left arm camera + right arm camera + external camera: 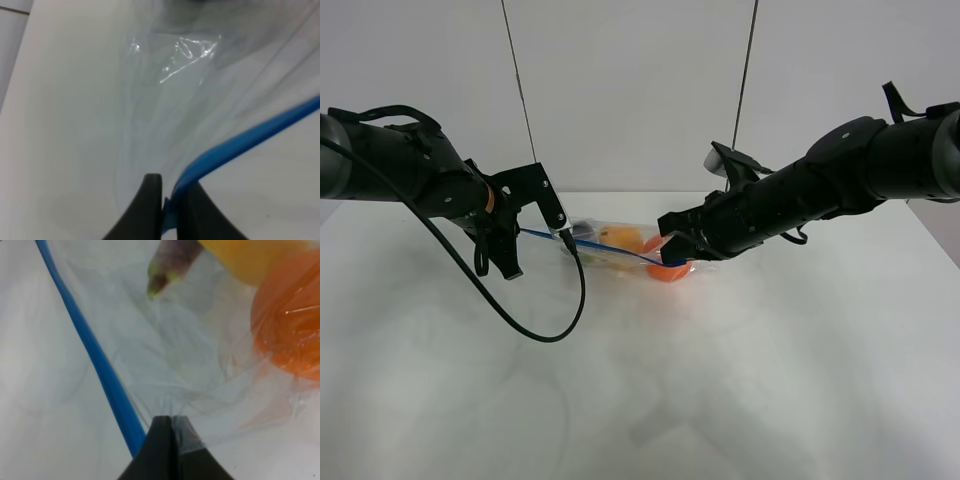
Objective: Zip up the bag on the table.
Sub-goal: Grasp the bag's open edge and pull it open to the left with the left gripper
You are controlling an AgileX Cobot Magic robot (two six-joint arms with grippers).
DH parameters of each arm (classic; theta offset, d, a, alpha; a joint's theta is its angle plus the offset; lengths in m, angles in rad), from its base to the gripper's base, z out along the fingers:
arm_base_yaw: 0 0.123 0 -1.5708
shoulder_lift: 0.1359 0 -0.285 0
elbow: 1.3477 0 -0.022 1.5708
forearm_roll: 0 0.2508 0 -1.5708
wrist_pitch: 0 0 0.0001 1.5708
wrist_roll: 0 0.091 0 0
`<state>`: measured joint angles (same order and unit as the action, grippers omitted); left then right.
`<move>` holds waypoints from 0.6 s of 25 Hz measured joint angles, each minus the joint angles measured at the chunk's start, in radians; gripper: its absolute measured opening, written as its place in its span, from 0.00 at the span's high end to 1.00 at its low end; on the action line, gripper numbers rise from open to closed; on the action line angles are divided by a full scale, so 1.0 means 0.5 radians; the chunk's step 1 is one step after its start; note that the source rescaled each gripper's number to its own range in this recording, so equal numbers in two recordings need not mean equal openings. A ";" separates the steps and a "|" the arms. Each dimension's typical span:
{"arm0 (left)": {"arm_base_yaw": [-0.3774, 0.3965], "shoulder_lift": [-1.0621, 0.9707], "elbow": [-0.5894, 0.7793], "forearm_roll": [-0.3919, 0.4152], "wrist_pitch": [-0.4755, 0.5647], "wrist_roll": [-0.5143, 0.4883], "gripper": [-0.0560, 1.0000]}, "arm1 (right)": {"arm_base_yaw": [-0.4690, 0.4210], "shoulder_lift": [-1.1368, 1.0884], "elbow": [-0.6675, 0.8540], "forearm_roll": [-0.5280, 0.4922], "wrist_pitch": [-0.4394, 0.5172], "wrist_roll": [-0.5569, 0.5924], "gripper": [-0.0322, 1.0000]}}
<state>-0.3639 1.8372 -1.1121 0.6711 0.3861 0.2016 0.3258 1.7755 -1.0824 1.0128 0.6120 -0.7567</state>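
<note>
The clear bag [620, 248] lies mid-table between both arms, with an orange [667, 270] and a yellow pear [620, 238] showing through it. Its blue zipper strip [605, 250] stretches taut between the grippers. My left gripper [563, 235] is shut on the strip's left end; the left wrist view shows the blue strip [240, 142] pinched between the black fingers [145, 210]. My right gripper [672, 255] is shut on the bag's right end; the right wrist view shows clear plastic [200, 405] pinched beside the strip [102, 370], with the orange [290, 325], the pear [250, 257] and the eggplant tip [167, 265] beyond.
The white table [640, 400] spreads wide on all sides of the bag. A black cable [535, 330] loops from the left arm onto the table in front of the bag. Two thin cables hang behind against the white wall.
</note>
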 joint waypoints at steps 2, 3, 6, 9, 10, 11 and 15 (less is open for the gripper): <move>0.000 0.000 0.000 0.013 0.011 -0.004 0.95 | 0.000 0.000 0.000 -0.006 0.000 0.006 0.97; 0.000 0.000 0.000 0.018 0.016 -0.004 0.95 | 0.000 0.000 0.000 -0.011 0.002 0.007 0.97; 0.000 0.000 0.000 0.018 0.029 -0.004 0.95 | 0.000 0.000 0.000 -0.017 0.002 0.007 0.97; 0.000 0.000 0.000 0.027 0.041 -0.004 0.95 | 0.000 0.000 0.000 -0.017 0.002 0.009 0.97; 0.004 0.000 0.000 0.032 0.044 -0.004 0.95 | 0.000 0.000 0.000 -0.017 0.002 0.009 0.97; 0.012 0.000 0.000 0.034 0.044 -0.004 0.95 | 0.000 0.000 0.000 -0.017 0.002 0.009 0.97; 0.035 0.000 0.000 0.027 0.044 -0.004 0.95 | 0.000 0.000 0.000 -0.013 0.002 0.009 0.97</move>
<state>-0.3465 1.8372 -1.1121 0.6848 0.4079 0.1997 0.3258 1.7755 -1.0824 1.0062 0.6129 -0.7523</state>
